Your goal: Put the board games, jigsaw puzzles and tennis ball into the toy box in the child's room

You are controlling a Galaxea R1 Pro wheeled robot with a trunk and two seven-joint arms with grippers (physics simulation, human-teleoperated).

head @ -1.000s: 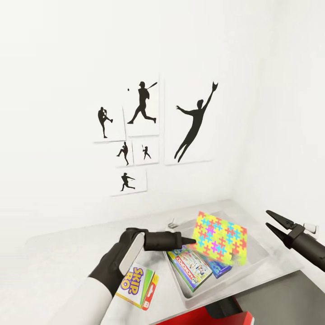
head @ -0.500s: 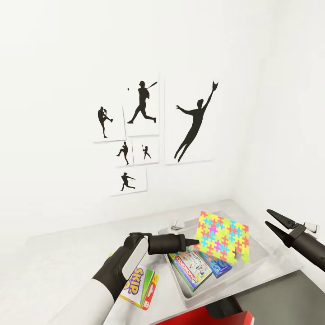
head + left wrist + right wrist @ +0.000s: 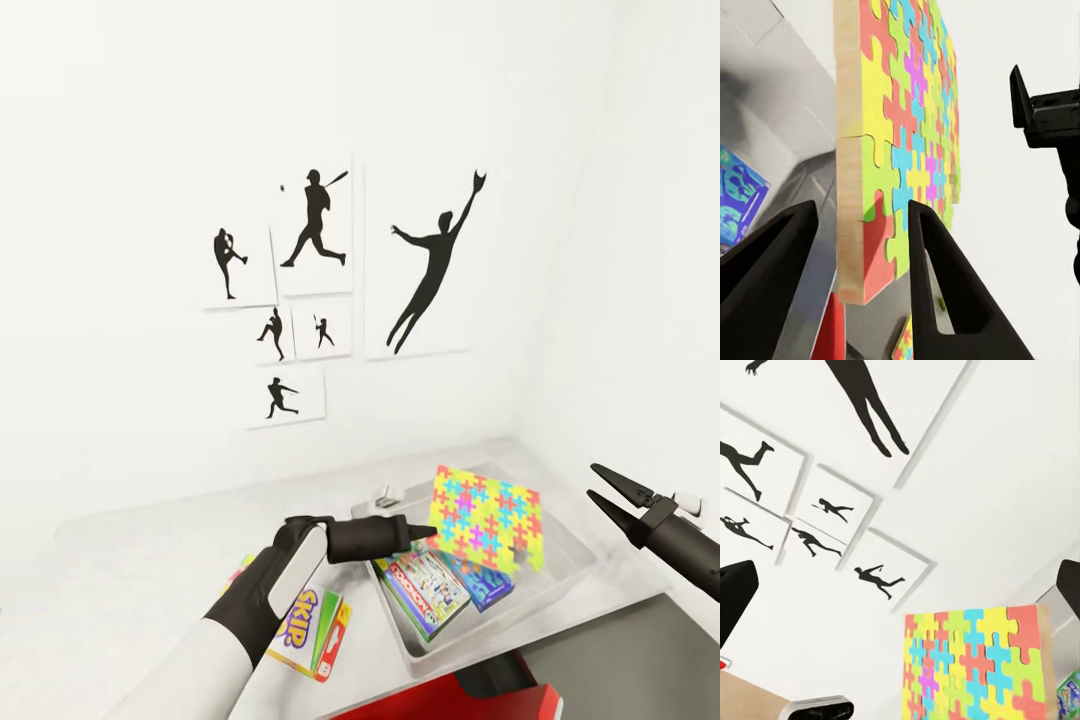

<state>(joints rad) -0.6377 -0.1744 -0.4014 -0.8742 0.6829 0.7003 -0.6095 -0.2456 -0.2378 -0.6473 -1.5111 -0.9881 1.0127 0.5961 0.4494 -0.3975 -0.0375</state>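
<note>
Head view: the left hand (image 3: 428, 530) grips a jigsaw puzzle (image 3: 487, 516) by its edge, holding it upright above the toy box (image 3: 565, 575) at 5 o'clock on the grey surface (image 3: 150, 560). Inside the box lie the Monopoly box (image 3: 425, 589) and a small blue game (image 3: 482, 586). The Skip-Bo box (image 3: 308, 622) lies on the surface beside the toy box, toward 7 o'clock. The right hand (image 3: 602, 487) hangs at 4 o'clock, fingers spread and empty. Baseball silhouettes (image 3: 340, 270) cover the wall.

Left wrist view: both fingers (image 3: 937, 277) flank the puzzle's wooden edge (image 3: 855, 210).

Right wrist view: the puzzle (image 3: 979, 667) stands below the silhouettes (image 3: 817, 502).
</note>
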